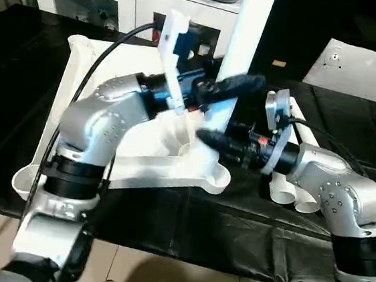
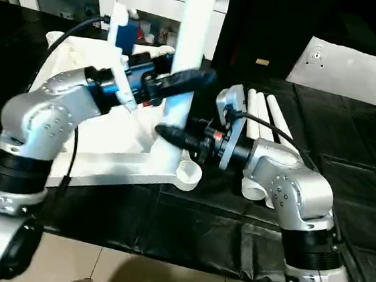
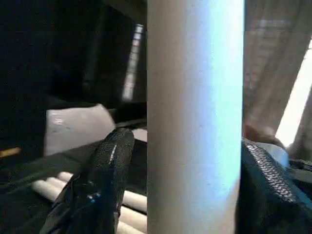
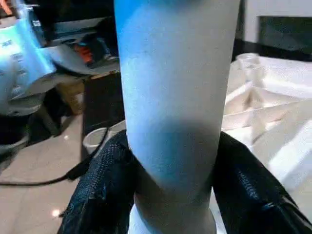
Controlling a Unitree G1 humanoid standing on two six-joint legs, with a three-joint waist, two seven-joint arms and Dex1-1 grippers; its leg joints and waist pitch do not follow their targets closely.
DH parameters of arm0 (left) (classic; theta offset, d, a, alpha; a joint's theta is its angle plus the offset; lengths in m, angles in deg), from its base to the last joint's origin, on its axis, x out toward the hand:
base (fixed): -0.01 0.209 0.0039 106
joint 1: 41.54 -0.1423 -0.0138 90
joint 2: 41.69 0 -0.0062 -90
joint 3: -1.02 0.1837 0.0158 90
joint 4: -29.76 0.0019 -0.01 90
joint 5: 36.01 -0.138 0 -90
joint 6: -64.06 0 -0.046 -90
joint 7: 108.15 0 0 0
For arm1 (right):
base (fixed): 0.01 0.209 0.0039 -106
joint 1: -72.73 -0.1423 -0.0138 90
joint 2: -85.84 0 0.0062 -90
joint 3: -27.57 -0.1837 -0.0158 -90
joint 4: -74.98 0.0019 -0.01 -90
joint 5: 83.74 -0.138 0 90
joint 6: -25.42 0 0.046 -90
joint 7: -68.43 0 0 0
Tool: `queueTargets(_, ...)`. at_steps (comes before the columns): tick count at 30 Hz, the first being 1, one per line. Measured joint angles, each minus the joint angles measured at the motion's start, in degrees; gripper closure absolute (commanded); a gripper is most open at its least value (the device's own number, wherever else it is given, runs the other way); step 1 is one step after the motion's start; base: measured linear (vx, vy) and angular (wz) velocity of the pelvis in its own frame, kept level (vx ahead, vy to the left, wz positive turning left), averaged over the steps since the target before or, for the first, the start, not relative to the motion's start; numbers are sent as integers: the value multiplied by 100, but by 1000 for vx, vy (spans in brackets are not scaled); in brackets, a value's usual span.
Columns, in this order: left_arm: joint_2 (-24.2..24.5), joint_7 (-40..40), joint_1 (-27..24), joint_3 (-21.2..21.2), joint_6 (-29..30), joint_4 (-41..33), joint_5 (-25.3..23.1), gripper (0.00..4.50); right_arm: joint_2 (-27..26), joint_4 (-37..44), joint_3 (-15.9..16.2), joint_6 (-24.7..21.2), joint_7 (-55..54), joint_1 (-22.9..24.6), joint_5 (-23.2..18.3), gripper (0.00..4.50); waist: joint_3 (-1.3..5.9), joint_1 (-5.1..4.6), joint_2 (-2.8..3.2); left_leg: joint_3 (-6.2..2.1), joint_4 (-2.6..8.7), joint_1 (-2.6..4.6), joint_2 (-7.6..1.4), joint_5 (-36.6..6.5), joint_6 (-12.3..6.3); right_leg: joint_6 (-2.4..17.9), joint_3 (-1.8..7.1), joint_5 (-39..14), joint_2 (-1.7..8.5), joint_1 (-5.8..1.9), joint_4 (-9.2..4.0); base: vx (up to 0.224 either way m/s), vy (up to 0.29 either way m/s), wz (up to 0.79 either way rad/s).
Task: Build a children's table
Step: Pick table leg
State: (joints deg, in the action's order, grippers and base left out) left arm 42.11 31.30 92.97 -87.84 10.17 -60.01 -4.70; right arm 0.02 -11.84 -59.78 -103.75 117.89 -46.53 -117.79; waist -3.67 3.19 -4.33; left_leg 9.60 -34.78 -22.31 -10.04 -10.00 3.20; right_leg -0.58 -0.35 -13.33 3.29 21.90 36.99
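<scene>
Leg (image 2: 194, 27) upright in tabletop (image 2: 104, 166) corner socket, right fingers (image 4: 105, 185) clamping it.

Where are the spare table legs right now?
The spare legs lie side by side on the black cloth, on the robot's right, just behind the right gripper and beside the upturned tabletop.

Even indoor light in the head views, bright on the white upright leg (image 1: 247, 26) and table top (image 1: 165, 169) against a near-black cloth (image 1: 351, 124) that swallows detail; soft sheen on the silver forearms, faint shadows only. Motion smear on the left gripper (image 1: 231, 85). Wrist views dimmer: the leg close up is soft and blue-tinted, shading darker toward its base, with washed-out glare from a curtain (image 3: 273, 73) and hazy backgrounds.
</scene>
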Motion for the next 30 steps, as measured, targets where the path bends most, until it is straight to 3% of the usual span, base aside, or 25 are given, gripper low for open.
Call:
queueTargets(2, -99, 346, -88, -20, 61, -172, -55, 153, -49, -58, -1, 73, -93, 0, 25, 261, 0, 0, 0, 0, 0, 0, 0, 0, 0, 0, 0, 0, 0, 0, 0, 0, 0, 0)
queueTargets(3, -161, 477, -122, -21, 97, -218, -79, 181, -64, -99, 0, 93, -99, 0, 33, 261, 0, -2, 0, 1, 0, 0, 0, 0, -1, 0, 0, 0, 0, 0, 0, 0, 0, 0)
queueTargets(6, -360, 961, -188, -44, 187, -379, -131, 188, -129, -153, -1, 119, -203, -1, 77, 261, 0, 3, 0, 0, -1, 0, 0, 0, 0, 0, 0, 0, 0, 0, 1, 0, 0, 0)
queueTargets(14, -902, 1962, -421, -323, 459, -864, -78, 259, -177, -159, 8, 178, -275, -26, 119, 261, 0, -4, 0, -2, -3, 0, -2, 0, 0, 0, -2, 0, -1, -2, 0, 0, 0, 0)
queueTargets(25, -967, 2168, -422, -516, 639, -903, 87, 266, -214, -159, 7, 181, -306, -37, 112, 261, 0, -5, -1, -5, -4, -1, -2, 0, -1, -1, -1, 0, -2, -1, -2, 0, 0, 0)
queueTargets(26, -947, 2168, -381, -537, 654, -867, 116, 266, -216, -159, 4, 177, -320, -55, 100, 205, 0, -8, -1, -5, -4, -1, -2, 0, 0, -2, -1, 1, -2, -1, -2, 0, 0, 0)
queueTargets(30, -831, 2113, -263, -671, 703, -689, 227, 266, -219, -159, -104, 170, -327, -240, 9, 189, 0, -14, -1, -5, -4, -1, -2, 0, 0, -3, -1, 2, -2, -1, -1, 0, 0, 0)
